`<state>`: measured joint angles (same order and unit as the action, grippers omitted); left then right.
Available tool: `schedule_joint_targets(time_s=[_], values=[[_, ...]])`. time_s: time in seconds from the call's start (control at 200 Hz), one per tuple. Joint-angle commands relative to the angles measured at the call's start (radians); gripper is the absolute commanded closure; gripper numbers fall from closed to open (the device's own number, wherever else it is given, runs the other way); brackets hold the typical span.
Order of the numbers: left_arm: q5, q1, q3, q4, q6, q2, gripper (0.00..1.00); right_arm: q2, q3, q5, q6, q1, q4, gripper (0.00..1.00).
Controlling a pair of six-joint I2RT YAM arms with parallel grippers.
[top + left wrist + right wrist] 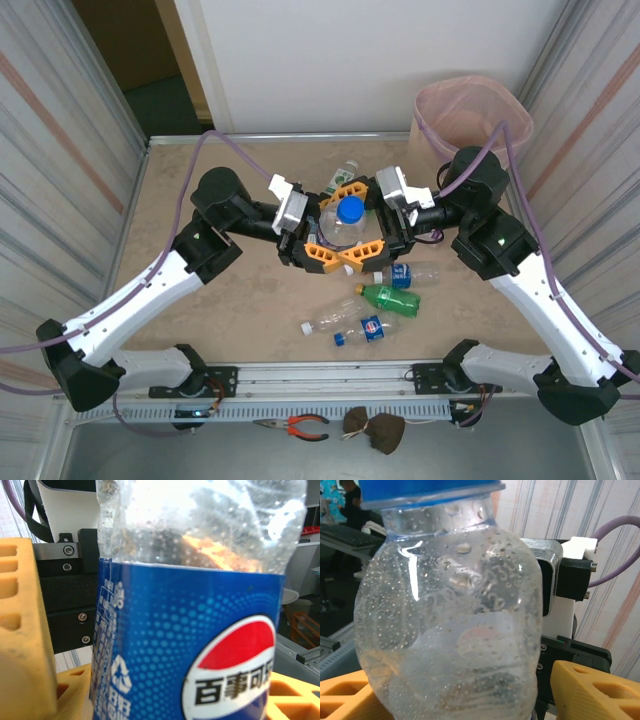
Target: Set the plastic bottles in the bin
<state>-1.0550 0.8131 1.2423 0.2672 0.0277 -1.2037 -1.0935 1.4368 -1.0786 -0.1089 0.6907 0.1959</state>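
A large clear bottle (350, 215) with a blue cap and a blue Pepsi label is held upright above mid-table, and both grippers close in on it from either side. My left gripper (338, 228) has its orange fingers (25, 630) pressed around the label (190, 650). My right gripper (362, 222) is closing around the dented upper body (450, 630), its fingers (595, 690) at the sides. Several more bottles lie nearby: a green one (390, 297), a blue-labelled one (408, 272), a clear one (328, 320) and a small Pepsi one (366, 329). The beige bin (470, 112) with its pink liner stands at the far right.
Another bottle with a green label (347, 171) lies just behind the grippers. Pliers (300, 427) and a brown lump (375, 430) rest on the near rail. Corrugated walls close in both sides. Purple cables loop over the arms.
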Motion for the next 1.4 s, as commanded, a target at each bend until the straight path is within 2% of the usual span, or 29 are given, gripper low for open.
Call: schedule_joint_targets(time_s=[0.0,0.371,0.551,0.741,0.912,1.127,1.398], values=[[-0.002,0.006,0.032,0.024,0.007,0.003,0.47,0.001,0.039,-0.027,-0.012,0.009,0.016,0.31],[0.017,0.006,0.032,0.017,-0.005,0.007,0.44,-0.003,0.046,-0.017,-0.015,0.012,0.019,0.44],[0.035,0.004,0.027,0.008,-0.016,0.019,0.39,-0.003,0.051,0.001,-0.024,0.012,0.022,0.48],[0.068,0.004,0.010,-0.017,-0.034,0.047,0.27,0.001,0.052,0.040,-0.041,0.012,0.031,0.49],[0.119,-0.009,-0.033,-0.050,-0.059,0.102,0.23,-0.002,0.067,0.100,-0.055,0.000,0.055,0.49],[0.231,-0.036,-0.110,-0.105,-0.090,0.195,0.21,-0.012,0.093,0.189,-0.018,-0.092,0.066,0.49],[0.334,-0.043,-0.171,-0.164,-0.114,0.247,0.21,-0.055,0.136,0.310,0.096,-0.320,0.063,0.51]])
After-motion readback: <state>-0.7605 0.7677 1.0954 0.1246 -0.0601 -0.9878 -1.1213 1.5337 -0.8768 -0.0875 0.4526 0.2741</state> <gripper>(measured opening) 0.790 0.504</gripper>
